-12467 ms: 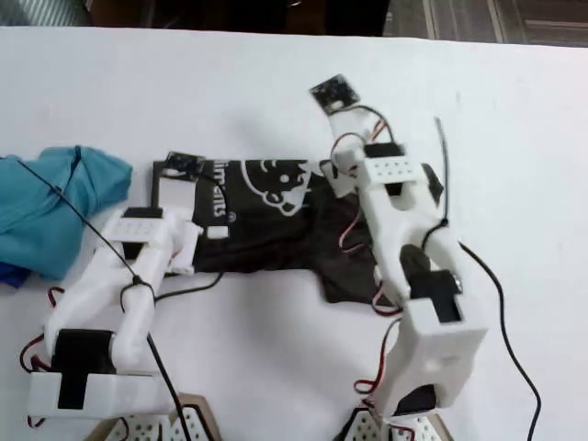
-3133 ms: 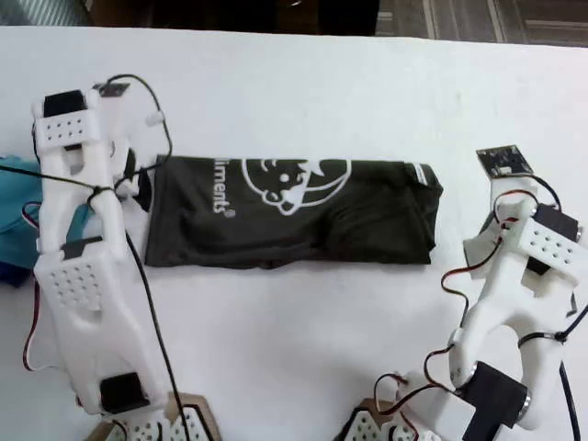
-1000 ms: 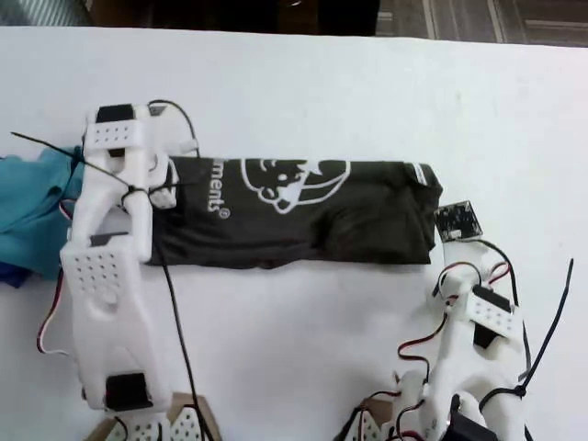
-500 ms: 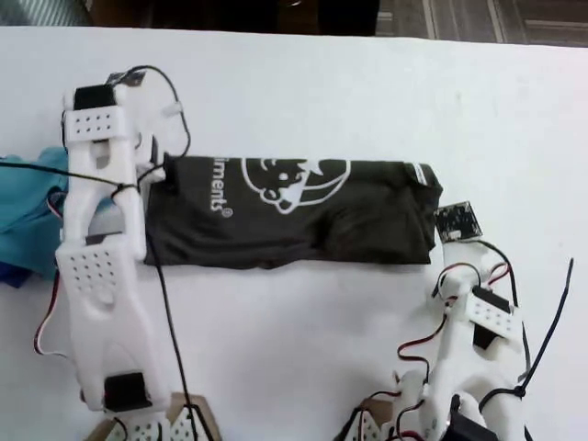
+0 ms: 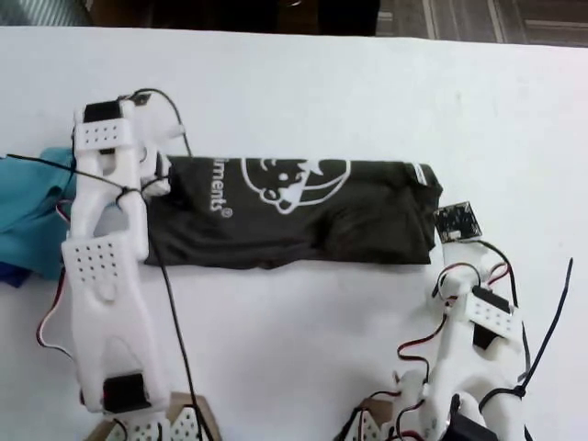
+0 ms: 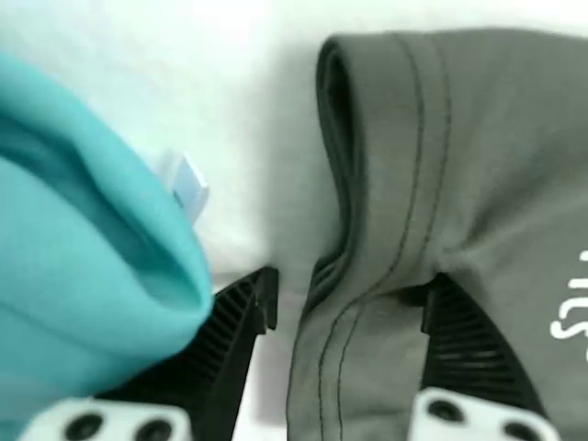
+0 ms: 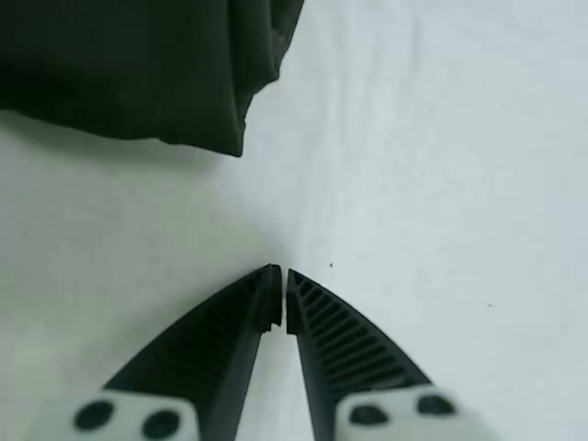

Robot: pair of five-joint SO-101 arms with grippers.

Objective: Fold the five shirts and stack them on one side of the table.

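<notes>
**Status: black shirt part-folded, left jaws placed at its end**

The black shirt [image 5: 303, 216] lies across the middle of the bench [image 5: 303, 83], folded into a long flat band with its white print facing up. Its far edge is straight. Its near edge is uneven, with some bunching toward the right end.

The left arm [image 5: 106, 248] reaches along the left end of the band. In the left wrist view the left jaws are released and stand apart, with the doubled hem of the black shirt [image 6: 441, 184] between them. One jaw sits beside the teal shirt [image 6: 83, 257] and the other against the black cloth. Nothing is clamped.

The right arm [image 5: 478, 322] is drawn in low at the near right. The right jaws are clenched on nothing above bare bench, near the right near corner of the black shirt [image 7: 138, 64] but apart from it.

Progress, as judged:
- Done: lengthwise folds on one shirt.
- Left on this shirt: the cross folds that shorten the band to a compact packet.
- The teal shirt [image 5: 32, 216] lies crumpled at the left edge, just apart from the black shirt's end, with a strip of blue cloth [image 5: 7, 273] beside it.
- No stack is started. The task is at an early stage
</notes>
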